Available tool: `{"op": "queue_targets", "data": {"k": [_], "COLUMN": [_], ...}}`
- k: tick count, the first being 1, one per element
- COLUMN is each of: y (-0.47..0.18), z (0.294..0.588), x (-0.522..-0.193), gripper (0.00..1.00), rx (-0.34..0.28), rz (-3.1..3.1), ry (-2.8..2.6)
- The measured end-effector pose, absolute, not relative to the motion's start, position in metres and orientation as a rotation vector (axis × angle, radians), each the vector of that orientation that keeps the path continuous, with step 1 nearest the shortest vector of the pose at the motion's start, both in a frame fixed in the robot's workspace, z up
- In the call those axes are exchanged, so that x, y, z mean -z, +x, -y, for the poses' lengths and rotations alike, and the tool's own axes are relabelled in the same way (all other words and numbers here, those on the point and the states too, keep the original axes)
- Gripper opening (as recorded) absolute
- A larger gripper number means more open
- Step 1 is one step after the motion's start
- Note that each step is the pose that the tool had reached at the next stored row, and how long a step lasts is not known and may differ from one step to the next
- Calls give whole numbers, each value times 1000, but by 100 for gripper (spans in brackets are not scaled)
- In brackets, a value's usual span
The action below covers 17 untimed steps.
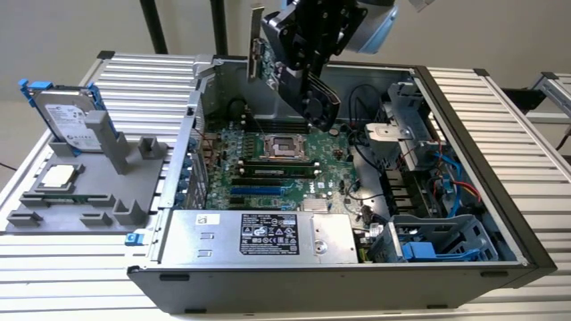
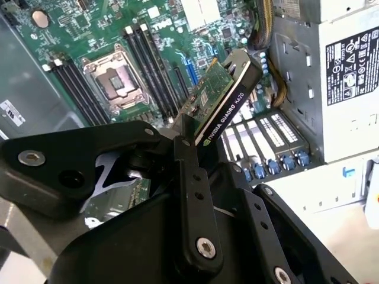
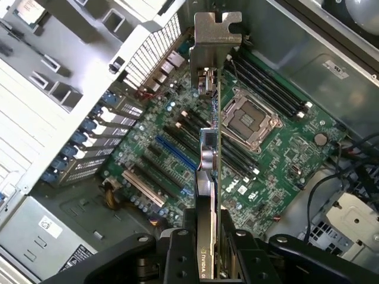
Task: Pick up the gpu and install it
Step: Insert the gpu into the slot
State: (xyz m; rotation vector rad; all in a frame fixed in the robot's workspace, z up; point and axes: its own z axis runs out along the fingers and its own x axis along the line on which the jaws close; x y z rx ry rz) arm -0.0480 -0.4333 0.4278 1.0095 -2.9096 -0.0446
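- Gripper (image 1: 299,67), black, multi-link: jaws clenched on the gpu (image 1: 317,100), a thin flat card with a green circuit board on one face, black on the other, and a silver metal bracket at one end.
- Gpu held in the air over the open case, tilted in the exterior view. Bracket end is uppermost, the opposite end dips toward the board. Not seated in any slot.
- First wrist view: gpu (image 3: 210,171) seen edge-on, running away from the gripper (image 3: 208,248). Its bracket sits at the far end, over the slot rows beside the socket. A black finger (image 3: 177,242) presses on each face.
- Second wrist view: gpu (image 2: 225,94) shows its black edge and green face, pinched low down by the gripper (image 2: 180,136). One finger (image 2: 189,171) lies flat against the card.
- Dark grey tower computer case (image 1: 473,154) lies on its side with the lid off, on a ribbed aluminium table (image 1: 499,100).
- Green motherboard (image 1: 227,154) covers the case floor, with a silver-framed processor socket (image 1: 287,146) near its middle.
- Silver power supply box (image 1: 205,234) fills the near end of the case.
- Grey moulded fixture (image 1: 89,194) sits at the exterior view's left, beside the case. A silver hard drive in a blue frame (image 1: 67,120) stands upright in it, and a square silver processor chip (image 1: 58,176) lies flat.
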Motion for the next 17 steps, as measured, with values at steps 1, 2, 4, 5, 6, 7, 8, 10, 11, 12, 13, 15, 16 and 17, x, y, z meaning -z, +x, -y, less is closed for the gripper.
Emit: {"op": "queue_targets", "data": {"k": [1,2,4,5,6,7,8,10,11,12,13,15,16,17], "y": [-48,-48,-48,-48,-48,-48,-48,-48,-48,-48,-48,-48,-48,-48], "z": [433,433,433,433,433,433,433,433,433,433,433,433,433,433], "x": [-428,-428,-428,-428,-428,-428,-428,-428,-428,-428,-428,-428,-428,-428], "gripper": [0,0,0,0,0,0,0,0,0,0,0,0,0,0], "rx": [44,44,43,42,42,41,41,40,39,39,38,37,37,36], "rz": [2905,2899,2888,2883,2878,2872,2866,2855,2850,2844,2838,2825,2819,2812], "ry": [1023,1038,1067,1081,1095,1109,1123,1151,1164,1178,1192,1221,1236,1250]}}
